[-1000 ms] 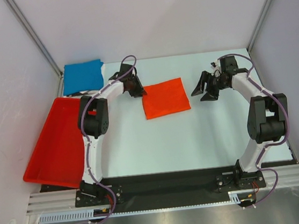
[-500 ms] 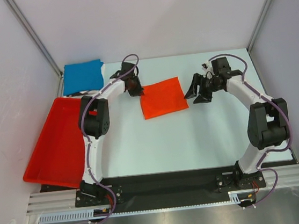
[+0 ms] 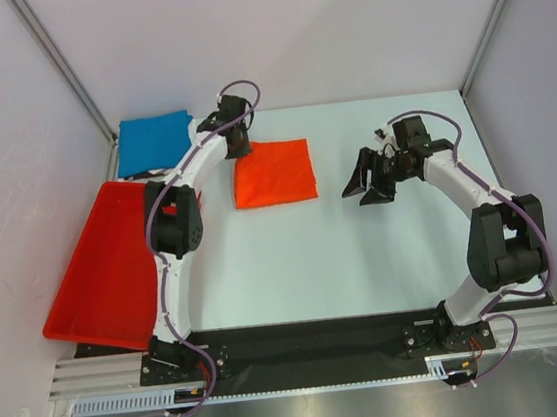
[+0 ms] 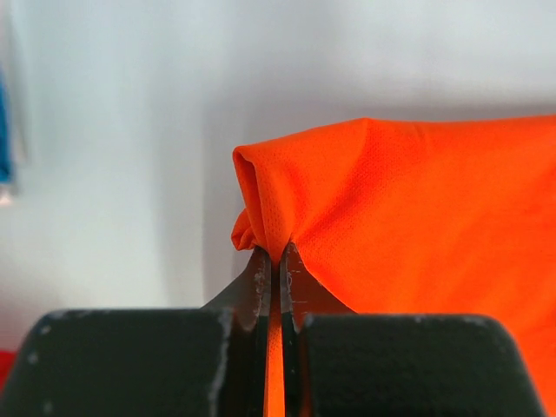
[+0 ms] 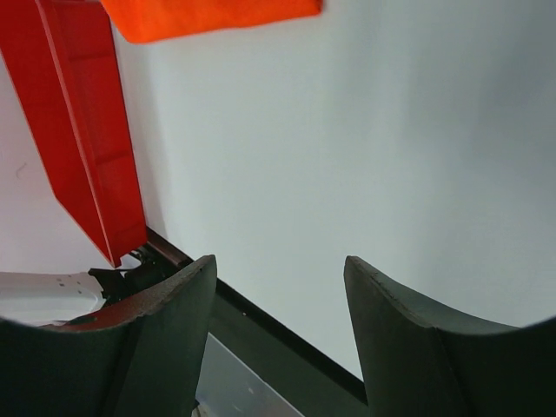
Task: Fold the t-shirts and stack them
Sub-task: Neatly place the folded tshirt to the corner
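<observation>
Folded bright orange fabric t-shirt (image 3: 274, 172) has slid left and toward the back since a second ago, and the left gripper (image 4: 276, 261) has gone from part-open to clamped.

Its fingers are pinched tight on the shirt's far-left corner, and the cloth bunches up at the pinch. The rest lies flat on the table, trailing right of the fingers, a bit longer left-to-right. The folded bright blue fabric t-shirt (image 3: 153, 142) sits in the far-left corner, left of the pinch and not touching the orange one. I reckon the stack means carrying on leftward, and the left arm is clearly nearer. The right gripper (image 3: 363, 194) is spread wide and empty, off the orange shirt's right edge. The rigid red plastic tray (image 3: 104, 264) sits along the left.
</observation>
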Motion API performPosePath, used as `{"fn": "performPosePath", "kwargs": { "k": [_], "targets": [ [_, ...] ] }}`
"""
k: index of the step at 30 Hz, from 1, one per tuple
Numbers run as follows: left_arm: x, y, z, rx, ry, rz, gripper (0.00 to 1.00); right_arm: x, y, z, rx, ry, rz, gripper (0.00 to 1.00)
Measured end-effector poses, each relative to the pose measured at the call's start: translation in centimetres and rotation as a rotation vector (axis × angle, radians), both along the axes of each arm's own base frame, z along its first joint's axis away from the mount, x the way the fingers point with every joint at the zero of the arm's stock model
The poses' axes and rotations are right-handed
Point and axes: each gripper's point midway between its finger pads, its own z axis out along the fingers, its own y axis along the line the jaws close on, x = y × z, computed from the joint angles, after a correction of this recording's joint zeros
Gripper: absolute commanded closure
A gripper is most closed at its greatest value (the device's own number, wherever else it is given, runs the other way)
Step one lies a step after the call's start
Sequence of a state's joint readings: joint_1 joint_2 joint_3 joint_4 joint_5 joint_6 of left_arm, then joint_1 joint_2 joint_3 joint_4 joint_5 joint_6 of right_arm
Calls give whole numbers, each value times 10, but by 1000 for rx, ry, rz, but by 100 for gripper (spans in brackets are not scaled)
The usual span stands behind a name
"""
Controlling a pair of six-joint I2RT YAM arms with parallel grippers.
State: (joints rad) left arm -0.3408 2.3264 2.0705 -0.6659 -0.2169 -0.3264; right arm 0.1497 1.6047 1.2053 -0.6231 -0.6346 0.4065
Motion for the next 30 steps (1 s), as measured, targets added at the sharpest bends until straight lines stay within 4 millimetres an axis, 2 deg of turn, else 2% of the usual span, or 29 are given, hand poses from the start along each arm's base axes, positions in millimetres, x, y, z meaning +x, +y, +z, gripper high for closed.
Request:
{"fn": "performPosePath", "kwargs": {
  "k": [6,9,19,27,30],
  "targets": [
    [27,11,45,81,-126,-14,100,-14,1,-10,-8,40,9,34],
    [37,21,59,115,-168,-16,100,-16,2,-12,-10,48,11,34],
    [65,67,68,299,-224,-42,100,-17,9,-20,-21,65,21,34],
    [71,92,80,433,-243,-64,100,-22,24,-40,-19,113,40,34],
    [65,102,84,470,-236,-65,100,-20,27,-43,-15,116,38,34]
  ]
}}
